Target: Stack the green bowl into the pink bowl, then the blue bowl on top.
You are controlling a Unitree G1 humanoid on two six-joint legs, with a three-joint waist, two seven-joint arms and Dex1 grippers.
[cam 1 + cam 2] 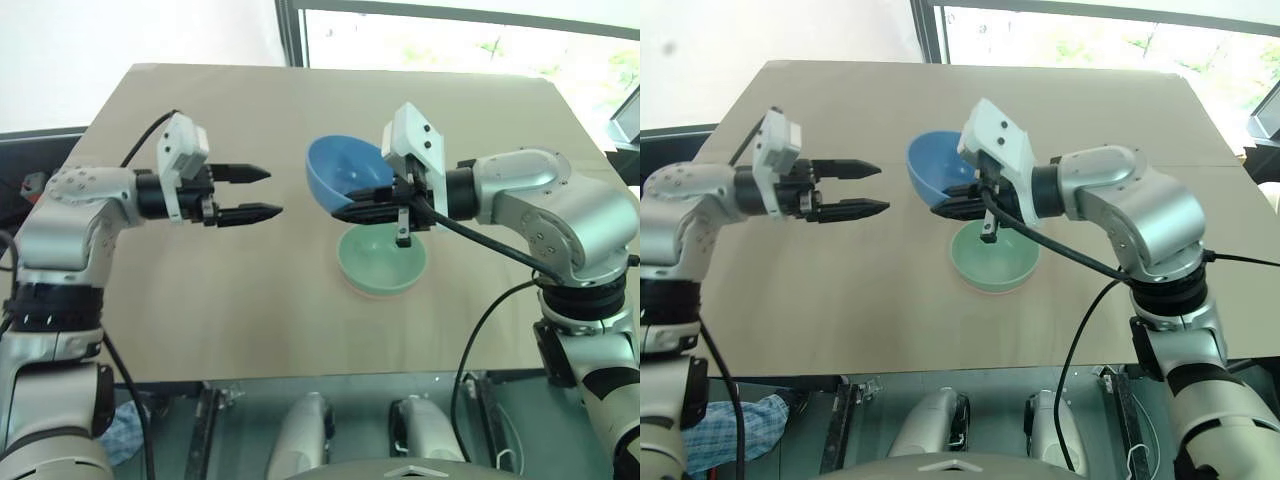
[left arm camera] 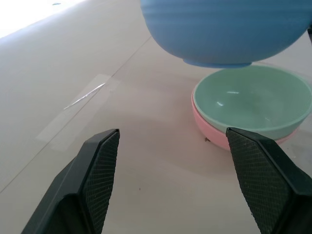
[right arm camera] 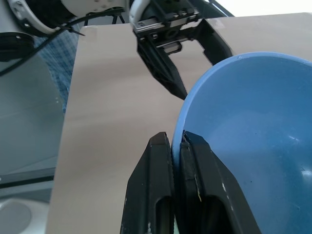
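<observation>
The right end effector (image 3: 176,141) is clamped shut on the rim of the blue bowl (image 1: 340,170), one finger inside the wall and one outside, and holds it in the air, tilted so its opening faces partly to the right. Under it and a little nearer the robot, the green bowl (image 1: 382,255) sits upright inside the pink bowl (image 2: 214,134), whose salmon rim shows as a thin band around and below the green one (plainest from the left wrist). The blue bowl is clear of the pair, with a gap between its base and the green rim. The stack rests on the tan worktop (image 1: 250,320), toward the middle and slightly to the robot's right. The left end effector (image 1: 250,192) hangs above the worktop to the left of the bowls, pointing across at them, its two black fingers (image 2: 100,170) spread wide with nothing between them; it touches neither bowl. A strip of clear tape (image 2: 78,109) lies flat on the worktop on that side. A black cable (image 1: 480,240) runs from the right wrist back along the arm.
</observation>
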